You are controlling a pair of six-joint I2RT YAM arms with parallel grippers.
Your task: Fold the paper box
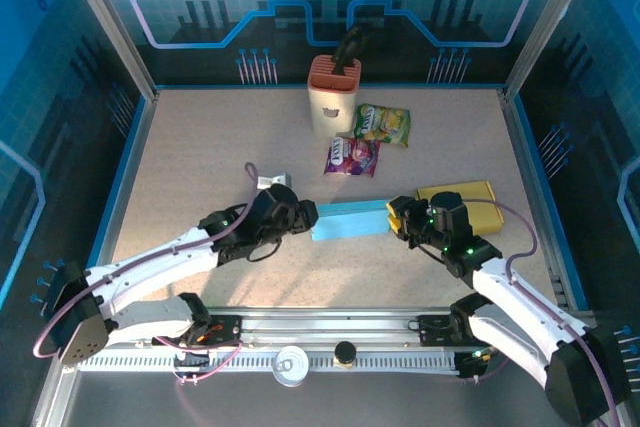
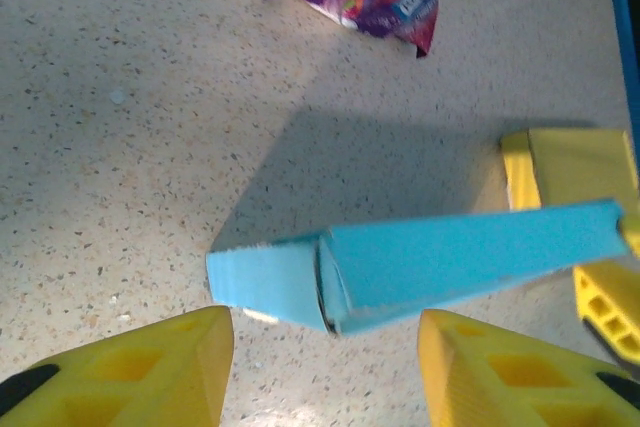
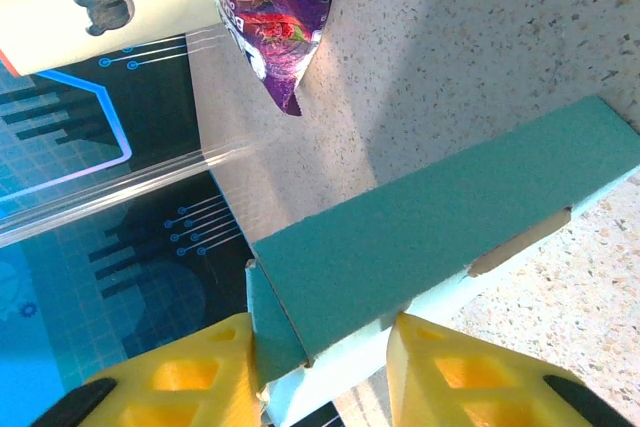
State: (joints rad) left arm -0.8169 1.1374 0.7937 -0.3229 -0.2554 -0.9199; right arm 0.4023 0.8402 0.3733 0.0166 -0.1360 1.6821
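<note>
At table centre, top external view:

1. Paper box (image 1: pixel 350 220): light blue, long and narrow, lying roughly crosswise between the two grippers. In the left wrist view one end flap stands partly open. In the right wrist view its broad face looks teal, with a pale tab on the long edge.
2. Left gripper (image 1: pixel 305 215): at the box's left end. In the left wrist view its yellow fingers (image 2: pixel 150 372) stand apart with the box across in front of their tips, so the jaws are open and grip nothing.
3. Right gripper (image 1: pixel 397 215): at the box's right end. In the right wrist view the yellow fingers (image 3: pixel 190 377) are on either side of the box end, and the jaws are still closing on it.
4. Yellow carton (image 1: pixel 462 199): flat, just beyond the right gripper.
5. Purple snack bag (image 1: pixel 351 157): behind the box, well apart from it.
6. Green-yellow snack bag (image 1: pixel 382 124): further back, beside item 7.
7. Cream container (image 1: pixel 333 97): upright at the rear, with an orange top and a dark item standing in it.
8. Table (image 1: pixel 200 147): speckled beige surface.
</note>
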